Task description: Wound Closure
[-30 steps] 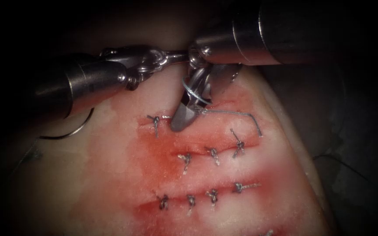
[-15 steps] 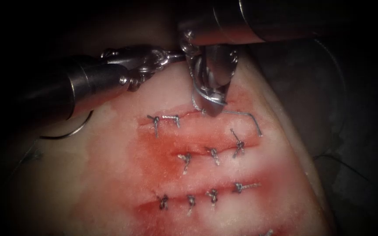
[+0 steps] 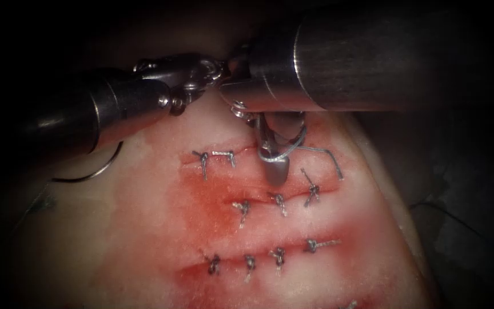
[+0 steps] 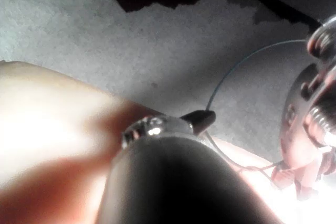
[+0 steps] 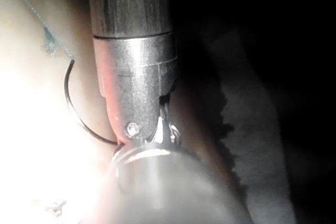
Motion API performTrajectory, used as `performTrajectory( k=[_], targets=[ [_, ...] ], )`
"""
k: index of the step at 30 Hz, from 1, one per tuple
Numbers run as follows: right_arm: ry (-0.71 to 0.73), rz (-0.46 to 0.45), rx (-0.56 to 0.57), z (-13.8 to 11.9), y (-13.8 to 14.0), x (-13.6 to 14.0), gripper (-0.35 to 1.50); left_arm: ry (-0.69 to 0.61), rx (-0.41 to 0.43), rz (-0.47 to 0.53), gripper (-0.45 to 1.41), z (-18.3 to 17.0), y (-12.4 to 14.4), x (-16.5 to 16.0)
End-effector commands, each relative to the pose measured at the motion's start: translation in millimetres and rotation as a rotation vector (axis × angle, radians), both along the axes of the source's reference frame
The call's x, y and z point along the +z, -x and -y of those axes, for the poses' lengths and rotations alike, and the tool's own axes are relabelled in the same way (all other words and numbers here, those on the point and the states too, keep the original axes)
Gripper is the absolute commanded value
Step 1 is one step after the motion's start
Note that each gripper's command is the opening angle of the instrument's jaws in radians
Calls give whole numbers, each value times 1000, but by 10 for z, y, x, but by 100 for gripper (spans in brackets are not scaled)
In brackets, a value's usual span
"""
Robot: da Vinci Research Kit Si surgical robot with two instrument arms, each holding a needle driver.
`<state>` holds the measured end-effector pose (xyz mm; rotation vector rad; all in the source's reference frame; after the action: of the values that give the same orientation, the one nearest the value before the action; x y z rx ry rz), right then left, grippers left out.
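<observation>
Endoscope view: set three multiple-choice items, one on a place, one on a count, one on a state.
1. Where is the needle? A lying on the tissue, picture left; B in the right tool; C through the top cut.
2. How many knots on the cut just below the right tool? A one; B three; C six.
3. The thread at the right tool is: A looped round it; B lying clear of it; C missing.

A: it lies free, unheld. B: three knots show. A: a loop wraps the tool.
</observation>
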<state>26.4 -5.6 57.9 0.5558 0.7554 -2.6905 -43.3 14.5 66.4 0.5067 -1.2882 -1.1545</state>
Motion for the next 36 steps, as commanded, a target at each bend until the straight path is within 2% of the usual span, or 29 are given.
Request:
performTrajectory(
  k=[1, 11, 21, 24, 25, 27, 30, 31, 33, 34, 35, 36],
  targets=[
    [-1, -2, 3, -9, -10, 1, 91, 6, -3, 2, -45, -13, 5, 0],
    [4, 5, -11, -13, -5, 5, 83, 18, -8, -5, -45, -15, 7, 1],
    [25, 14, -46, -16, 25, 20, 78, 18, -11, -6, -45, -16, 9, 1],
    [36, 10, -50, -12, 31, 27, 71, 18, -11, -6, -45, -16, 10, 2],
    [43, 8, -52, -7, 33, 33, 56, 18, -12, -6, -45, -15, 10, 1],
    [45, 9, -52, -5, 33, 34, 53, 18, -12, -6, -45, -15, 10, 1],
    [46, 11, -51, 0, 31, 36, 31, 19, -12, -7, -45, -15, 10, 2],
    [41, 14, -50, 1, 31, 36, 17, 24, -10, -8, -45, -15, 10, 2],
    [38, 16, -49, 2, 30, 35, 2, 24, -10, -8, -45, -15, 10, 2],
    [46, 34, -23, 2, 26, 33, -26, 24, -10, -8, -45, -15, 10, 2],
    [46, 34, -23, 2, 26, 33, -26, 24, -10, -8, -45, -15, 10, 2],
    [47, 38, -16, 1, 25, 32, -35, 24, -10, -8, -45, -14, 10, 2]
  ],
)
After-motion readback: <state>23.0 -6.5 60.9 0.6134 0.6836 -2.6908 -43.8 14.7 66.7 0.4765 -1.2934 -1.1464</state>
